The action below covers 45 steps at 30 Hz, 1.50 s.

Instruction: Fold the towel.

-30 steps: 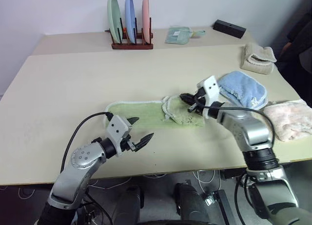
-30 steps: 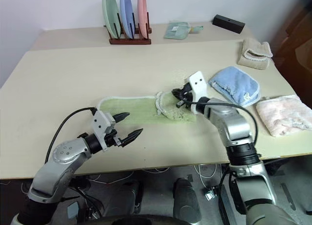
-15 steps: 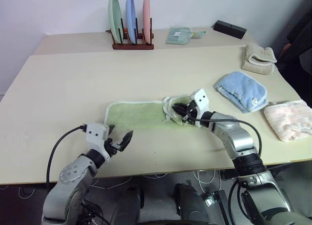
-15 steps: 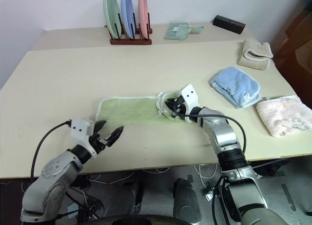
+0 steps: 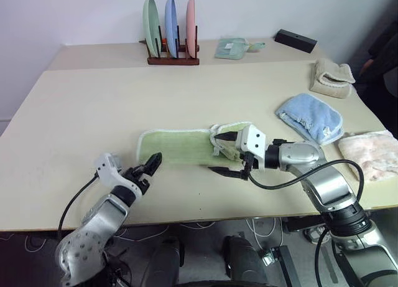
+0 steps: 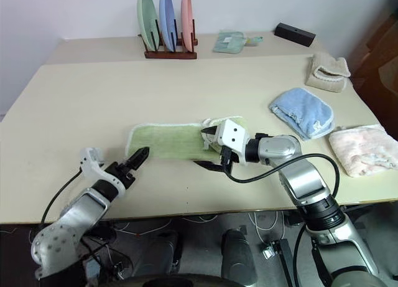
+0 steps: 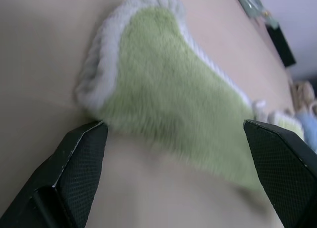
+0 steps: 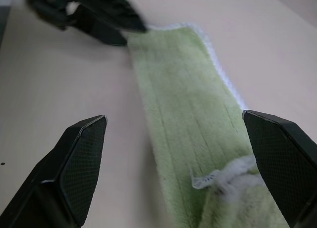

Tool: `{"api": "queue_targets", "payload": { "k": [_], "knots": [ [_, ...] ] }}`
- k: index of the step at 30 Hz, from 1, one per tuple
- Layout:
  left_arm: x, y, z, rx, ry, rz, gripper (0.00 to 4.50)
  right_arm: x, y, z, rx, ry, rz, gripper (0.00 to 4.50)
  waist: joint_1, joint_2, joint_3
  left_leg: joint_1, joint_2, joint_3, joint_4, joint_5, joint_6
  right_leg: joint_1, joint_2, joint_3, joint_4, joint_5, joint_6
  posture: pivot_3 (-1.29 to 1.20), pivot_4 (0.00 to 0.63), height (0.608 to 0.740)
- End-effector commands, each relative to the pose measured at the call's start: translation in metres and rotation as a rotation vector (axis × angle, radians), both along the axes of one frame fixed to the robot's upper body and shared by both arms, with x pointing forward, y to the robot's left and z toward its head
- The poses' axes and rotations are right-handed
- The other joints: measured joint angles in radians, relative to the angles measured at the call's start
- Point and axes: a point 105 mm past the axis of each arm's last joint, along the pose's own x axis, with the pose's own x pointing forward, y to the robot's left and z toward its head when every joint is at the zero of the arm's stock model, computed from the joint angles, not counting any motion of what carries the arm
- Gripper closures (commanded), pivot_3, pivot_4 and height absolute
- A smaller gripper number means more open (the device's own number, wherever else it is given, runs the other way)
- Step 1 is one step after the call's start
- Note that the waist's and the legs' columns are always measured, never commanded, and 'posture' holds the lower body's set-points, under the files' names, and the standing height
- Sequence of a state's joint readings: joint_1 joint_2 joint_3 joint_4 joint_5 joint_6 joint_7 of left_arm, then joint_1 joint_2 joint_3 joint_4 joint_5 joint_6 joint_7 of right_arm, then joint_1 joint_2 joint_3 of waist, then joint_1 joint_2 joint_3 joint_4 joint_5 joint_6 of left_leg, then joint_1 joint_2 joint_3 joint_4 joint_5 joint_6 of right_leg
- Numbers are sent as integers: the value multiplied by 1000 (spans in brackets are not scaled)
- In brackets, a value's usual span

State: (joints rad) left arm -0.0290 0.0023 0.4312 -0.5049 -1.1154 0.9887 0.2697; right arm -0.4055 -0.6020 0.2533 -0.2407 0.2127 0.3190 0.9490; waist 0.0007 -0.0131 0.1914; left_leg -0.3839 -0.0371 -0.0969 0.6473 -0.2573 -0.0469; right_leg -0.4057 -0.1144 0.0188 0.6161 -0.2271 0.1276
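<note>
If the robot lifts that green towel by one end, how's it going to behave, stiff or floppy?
Probably floppy: the green towel lies flat, with its right end already crumpled over itself. Likely light, being thin terry cloth. Its fuzzy pile should grip rather than slip, though the free end would probably drag on the table.

No readable text, labels, brands, numbers or signs anywhere.

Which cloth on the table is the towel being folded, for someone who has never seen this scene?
On the beige table, look near the middle, between the two grippers. The towel lies there as a long light green strip with white edging, its right end bunched up. The blue cloth, the pink cloth and the beige cloth all lie further right.
</note>
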Motion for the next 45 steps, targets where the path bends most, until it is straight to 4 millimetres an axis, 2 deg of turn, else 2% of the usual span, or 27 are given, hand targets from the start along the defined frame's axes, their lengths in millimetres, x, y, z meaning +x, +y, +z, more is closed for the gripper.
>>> {"api": "queue_targets", "payload": {
  "k": [1, 2, 5, 12, 15, 18, 25, 27, 31, 34, 35, 37, 39, 43, 45],
  "knots": [
    [9, 5, -19, -82, 129, 82, 0, -8, 10, 10, 32, -56, 25, 26, 8, 0, 0, 0, 0, 0, 0, 0, 0, 0, 0, 0, 0, 0, 0, 0, 150, 740],
    [11, 6, -20, -92, 140, 102, 0, -8, 10, 10, 34, -59, 21, 26, 11, 0, 0, 0, 0, 0, 0, 0, 0, 0, 0, 0, 0, 0, 0, 0, 150, 740],
    [14, 8, -19, -132, 153, 140, 808, -7, 9, 12, 38, -70, 6, 0, 13, 0, 0, 0, -1, 0, 0, 0, 0, 0, 0, 0, -1, 0, 0, 0, 150, 740],
    [21, 12, -12, -158, 121, 175, 4399, -11, 7, 9, 34, -68, -9, 0, 12, -1, 0, -1, -1, 0, 0, 0, 0, 0, 0, 0, -2, 0, 0, 0, 150, 740],
    [23, 16, -4, -165, 74, 189, 4461, -13, 8, 8, 35, -66, -11, 0, 12, -1, 1, -2, -1, 0, 0, 0, 0, -1, 0, 0, -2, 0, 0, 0, 150, 740],
    [23, 35, 19, -179, -56, 251, 4461, -15, 8, 7, 36, -63, -17, 0, 11, -2, 1, -4, -1, 0, 0, 0, 0, -3, 0, 0, -3, 0, 0, 0, 150, 740],
    [10, 82, 57, 64, -254, 234, 4461, -13, 3, 7, 23, -66, -29, 0, 7, -3, 1, -5, 0, 0, -1, 0, 0, -5, 0, 0, -3, 0, -1, 0, 150, 740],
    [9, 82, 71, 146, -310, 166, 4461, -12, 2, 8, 22, -68, -30, 0, 8, -3, 1, -6, 0, 0, -1, 0, 0, -5, 0, 0, -3, 0, -1, 0, 150, 740],
    [12, 50, 86, 304, -383, -56, 4461, -9, 3, 10, 29, -70, -35, 0, 13, -3, 2, -6, 0, 0, -1, 0, 0, -5, 0, 0, -3, 0, -1, 0, 150, 740],
    [12, -12, 92, 416, -474, -366, 4461, -3, -1, 10, 22, -77, -50, 0, 14, -3, 2, -7, -1, -1, 0, 0, 0, -4, -1, 0, -4, 0, -1, 0, 150, 740],
    [10, -27, 91, 445, -495, -445, 4461, -2, -3, 11, 19, -80, -55, 0, 12, -3, 2, -7, -2, -1, 0, 0, 0, -4, -1, 0, -4, 0, -1, 0, 150, 740],
    [3, -62, 83, 512, -526, -628, 4461, 2, -8, 12, 10, -89, -75, 0, 8, -3, 2, -7, -2, 0, -1, 0, 0, -4, -1, 0, -5, 0, -1, 0, 150, 740],
    [-2, -88, 72, 562, -534, -766, 4461, 5, -14, 13, 1, -99, -95, 0, 2, -3, 2, -7, -1, 0, -2, 0, 0, -5, 0, 0, -5, 0, -1, 0, 150, 740],
    [-1, -117, 51, 627, -520, -922, 4461, 6, -23, 12, -8, -105, -130, 0, -7, -3, 2, -7, -1, 0, -3, 0, 0, -6, 0, 0, -4, 0, -1, 0, 150, 740],
    [-1, -124, 45, 642, -511, -960, 4461, 5, -25, 12, -11, -106, -140, 0, -12, -3, 2, -7, -1, 0, -3, 0, 0, -6, 0, 0, -4, 0, 0, 0, 150, 740]
  ]
}}
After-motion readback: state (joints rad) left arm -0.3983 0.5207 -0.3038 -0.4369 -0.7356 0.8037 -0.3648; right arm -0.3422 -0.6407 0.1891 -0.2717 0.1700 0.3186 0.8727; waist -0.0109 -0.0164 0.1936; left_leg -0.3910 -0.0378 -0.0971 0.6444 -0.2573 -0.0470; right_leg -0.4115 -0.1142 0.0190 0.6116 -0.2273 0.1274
